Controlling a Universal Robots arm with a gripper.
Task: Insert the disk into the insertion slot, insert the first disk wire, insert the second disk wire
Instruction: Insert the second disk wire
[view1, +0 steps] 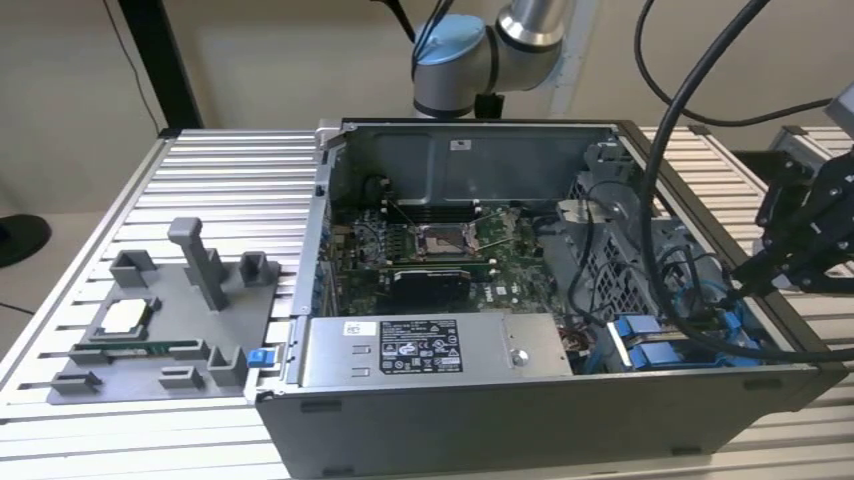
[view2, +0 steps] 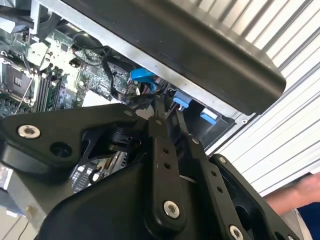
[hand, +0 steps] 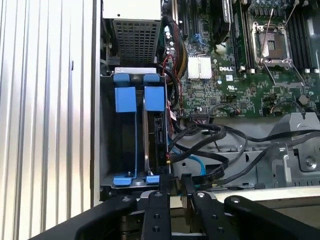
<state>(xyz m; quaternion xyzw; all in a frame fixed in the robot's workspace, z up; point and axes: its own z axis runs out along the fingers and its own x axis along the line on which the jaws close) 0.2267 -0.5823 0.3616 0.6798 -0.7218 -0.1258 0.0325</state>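
Note:
The insertion slot (hand: 125, 150) is a grey bay with blue tabs at the corner of the open computer case; in the exterior view the slot (view1: 651, 345) lies at the case's front right. The disk (hand: 156, 131) stands edge-on in the bay under a blue carrier tab, its connector edge facing the wires. A blue wire (hand: 192, 161) and black wires (hand: 220, 134) lie loose beside the bay. My gripper (hand: 176, 181) hovers just off the bay's end, close to the disk's edge. In the exterior view the gripper (view1: 781, 270) hangs above the case's right wall.
The grey labelled power-supply box (view1: 400, 350) sits along the case's front. The motherboard (view1: 441, 255) fills the middle. A grey fixture plate (view1: 160, 330) with parts lies on the slatted table at the exterior view's left. A person's hand (view2: 300, 192) is at the table's edge.

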